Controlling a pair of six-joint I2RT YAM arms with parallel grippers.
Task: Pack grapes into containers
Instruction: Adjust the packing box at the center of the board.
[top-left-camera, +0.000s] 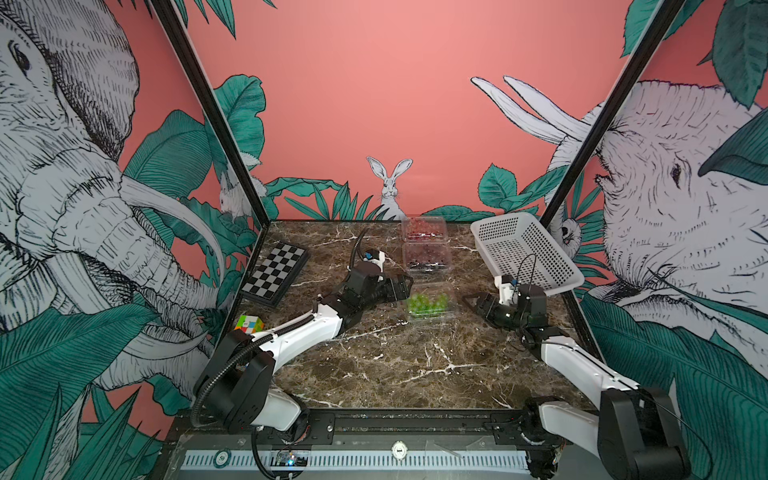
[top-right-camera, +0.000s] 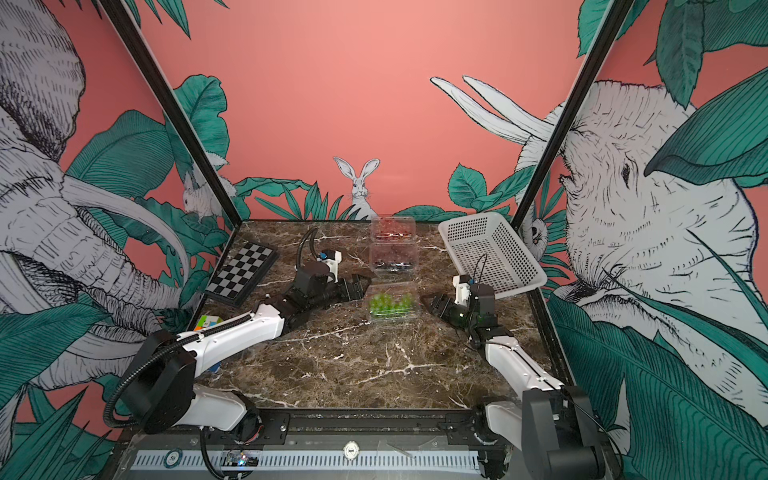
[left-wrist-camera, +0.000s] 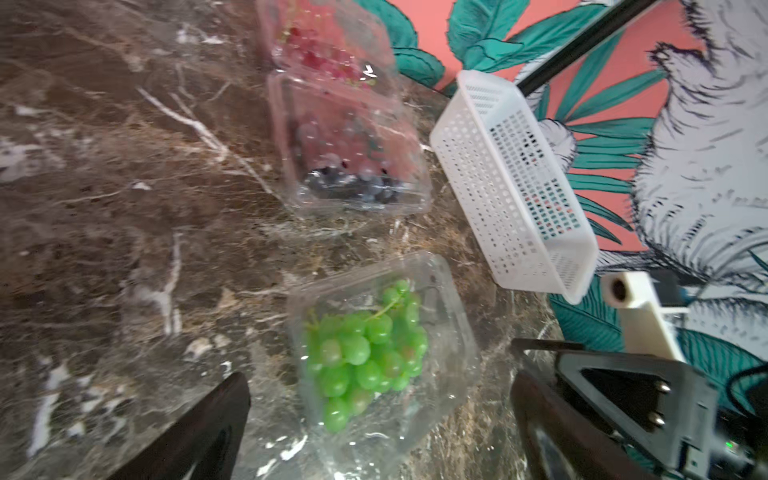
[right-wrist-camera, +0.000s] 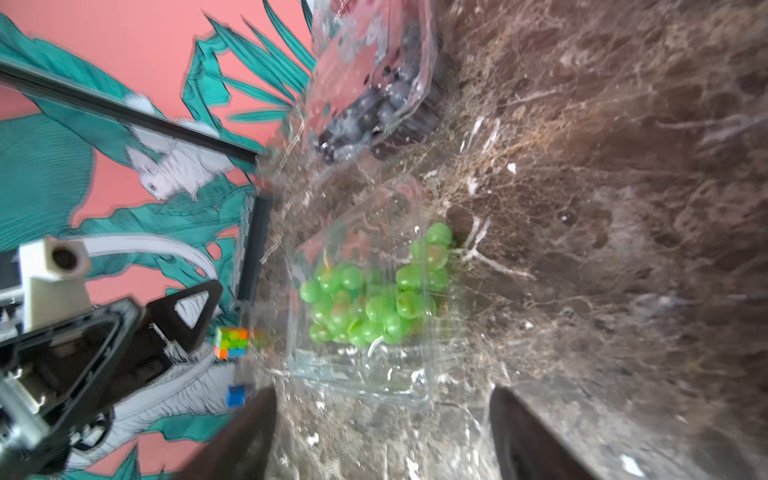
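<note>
Three clear boxes stand in a column right of centre in both top views, on the marble table (top-left-camera: 395, 365). The far container (top-left-camera: 442, 224) holds red grapes (top-left-camera: 422, 230); the middle container (top-left-camera: 449, 253), touching it on the near side, holds dark grapes (top-left-camera: 426, 262); the near container (top-left-camera: 451, 313), set a little apart and lower in frame, holds green grapes (top-left-camera: 426, 303). The green bunch lies partly outside, some grapes past the box's edge, stem visible in the left wrist view (left-wrist-camera: 365, 353); I cannot tell whether that lid is latched, too blurred.

The left gripper (top-left-camera: 407, 284) is at the near container's left edge, jaws wide apart and holding nothing; I cannot tell whether it touches. The right gripper (top-left-camera: 467, 301) is just right of the same box, low over the table; its jaws are spread in the right wrist view (right-wrist-camera: 382, 399), nothing between them, and the box sits just ahead of the fingertips (right-wrist-camera: 249, 424).

The white basket (top-left-camera: 519, 249) is tilted at upper right of the table, against the corner post. The chessboard (top-left-camera: 276, 270) is at left centre; the colour cube (top-left-camera: 249, 324) is below it, partly behind the left arm.
</note>
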